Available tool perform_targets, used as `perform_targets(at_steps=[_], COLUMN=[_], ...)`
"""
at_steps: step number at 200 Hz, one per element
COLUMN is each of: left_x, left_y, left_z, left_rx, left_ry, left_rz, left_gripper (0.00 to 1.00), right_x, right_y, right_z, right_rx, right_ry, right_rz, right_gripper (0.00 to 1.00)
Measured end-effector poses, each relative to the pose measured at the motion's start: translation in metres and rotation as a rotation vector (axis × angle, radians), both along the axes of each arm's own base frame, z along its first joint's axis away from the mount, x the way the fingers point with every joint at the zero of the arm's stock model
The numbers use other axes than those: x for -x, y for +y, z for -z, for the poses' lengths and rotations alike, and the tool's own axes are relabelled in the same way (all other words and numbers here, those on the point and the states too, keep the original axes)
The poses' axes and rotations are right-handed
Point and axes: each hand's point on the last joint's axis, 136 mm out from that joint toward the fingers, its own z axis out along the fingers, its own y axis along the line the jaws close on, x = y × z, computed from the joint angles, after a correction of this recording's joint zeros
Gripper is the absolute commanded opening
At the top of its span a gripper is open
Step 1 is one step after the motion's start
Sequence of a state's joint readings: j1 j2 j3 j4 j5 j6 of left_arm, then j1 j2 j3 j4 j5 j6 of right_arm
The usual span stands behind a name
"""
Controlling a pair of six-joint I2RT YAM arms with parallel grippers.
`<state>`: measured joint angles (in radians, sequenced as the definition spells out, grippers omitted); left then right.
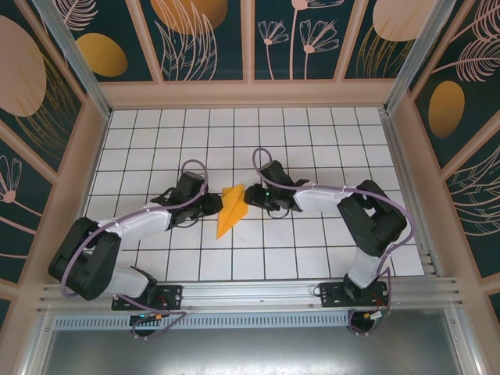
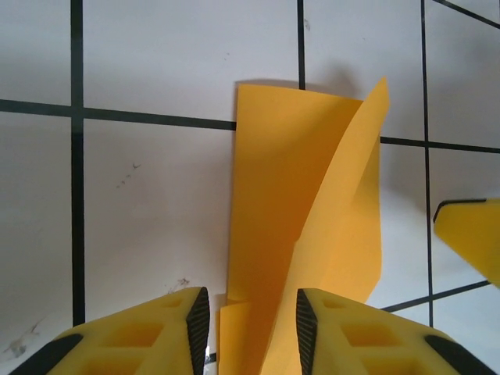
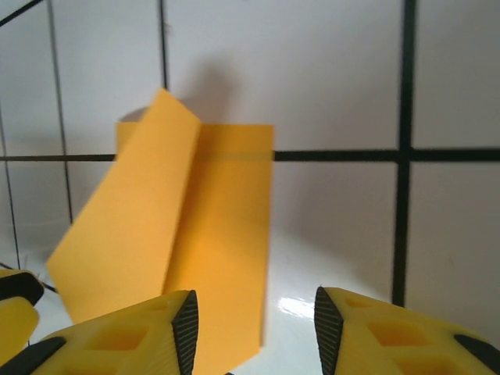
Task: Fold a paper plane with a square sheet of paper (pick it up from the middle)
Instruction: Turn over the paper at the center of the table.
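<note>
at the left gripper (image 2: 251, 316): parted part-way and clamped on nothing, yellow fingers (image 2: 148, 336) with black inner pads standing either side of the near end of the paper (image 2: 301, 211), a sliver of tile showing beside the left-hand pad; hard to tell whether the right-hand pad touches the sheet. at the right gripper (image 3: 256, 316): likewise parted to a middling width, empty, with glossy bare tile in most of the gap and only the near edge of the paper (image 3: 195, 219) reaching under the left-hand of its fingers (image 3: 133, 336). outward from there, seen from overhead: left gripper (image 1: 209, 205) and right gripper (image 1: 251, 195) low over the table (image 1: 312, 141), tips facing each other across the paper (image 1: 231, 209) - one on each flank, both just beside it. as for the paper itself: about mid-table on the white grid, folded into a narrow angular shape, narrower end toward the arm bases. from either wrist view, a flat layer on the tile and a flap lifted off it along a slanted crease. at the right edge of the left wrist view, a yellow fingertip of the opposite gripper. beyond the grid, dark wall panels (image 1: 203, 39) with orange ovals and pale leaf drawings.
</note>
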<state>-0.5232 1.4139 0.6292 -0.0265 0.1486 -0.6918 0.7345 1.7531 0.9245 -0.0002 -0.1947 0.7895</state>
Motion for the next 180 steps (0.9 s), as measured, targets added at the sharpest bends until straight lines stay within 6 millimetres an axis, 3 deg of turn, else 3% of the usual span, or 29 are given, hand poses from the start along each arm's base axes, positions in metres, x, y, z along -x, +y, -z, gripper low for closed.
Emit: perform_targets(at_steps=[43,82,152,180], left_x=[0.0,-0.006,-0.004,-0.006], left_y=[-0.005,-0.009,-0.009,-0.01], left_z=[0.005,0.004,0.035,0.038], left_rx=[-0.006,-0.014,-0.059,-0.064], left_ry=[0.014,0.005,0.084,0.093], left_rz=[0.036,0.054,0.072,0.075], left_gripper=[0.43,0.35,0.3,0.27], right_x=[0.001,0.008,0.011,0.011], right_y=[0.007,0.018,0.025,0.029], right_z=[0.003,0.011,0.012,0.012], right_rx=[-0.064,-0.093,-0.12,-0.142], right_ry=[0.059,0.101,0.138,0.15], right_rz=[0.071,0.083,0.121,0.127], right_gripper=[0.51,0.49,0.46,0.46])
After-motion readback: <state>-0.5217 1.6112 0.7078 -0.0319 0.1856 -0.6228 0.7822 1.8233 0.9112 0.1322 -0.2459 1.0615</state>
